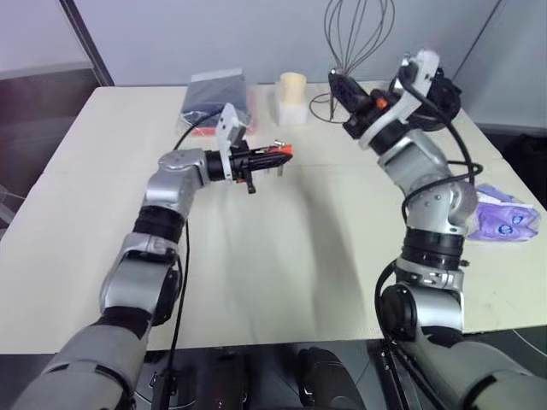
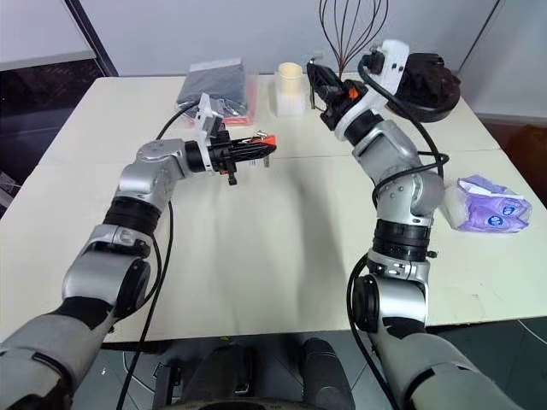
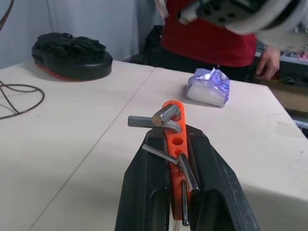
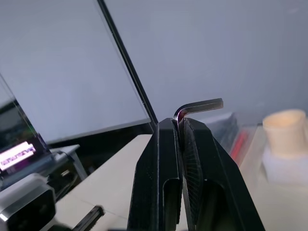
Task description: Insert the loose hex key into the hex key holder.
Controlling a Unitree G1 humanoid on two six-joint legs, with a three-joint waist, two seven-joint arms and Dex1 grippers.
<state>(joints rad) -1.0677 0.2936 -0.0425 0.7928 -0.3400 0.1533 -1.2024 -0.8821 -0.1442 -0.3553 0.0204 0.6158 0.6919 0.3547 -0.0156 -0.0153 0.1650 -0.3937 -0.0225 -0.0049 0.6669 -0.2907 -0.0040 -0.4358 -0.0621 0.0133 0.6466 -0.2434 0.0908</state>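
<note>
My left gripper (image 1: 267,156) is shut on the red-orange hex key holder (image 1: 280,151) and holds it level above the middle of the table, pointing right. In the left wrist view the holder (image 3: 176,137) stands between the black fingers (image 3: 144,183), with a few short dark keys sticking out of it. My right gripper (image 1: 340,86) is raised over the far right of the table. It is shut on the loose hex key (image 4: 199,106), whose bent short end juts out sideways past the fingertips (image 4: 166,144). The two grippers are well apart.
At the table's far edge lie a dark folded package (image 1: 218,92), a cream cylinder on a white block (image 1: 291,96), a wire whisk (image 1: 355,34) and a black round object (image 2: 425,81). A purple tissue pack (image 1: 506,215) lies at the right. A person in red (image 3: 207,33) stands beyond.
</note>
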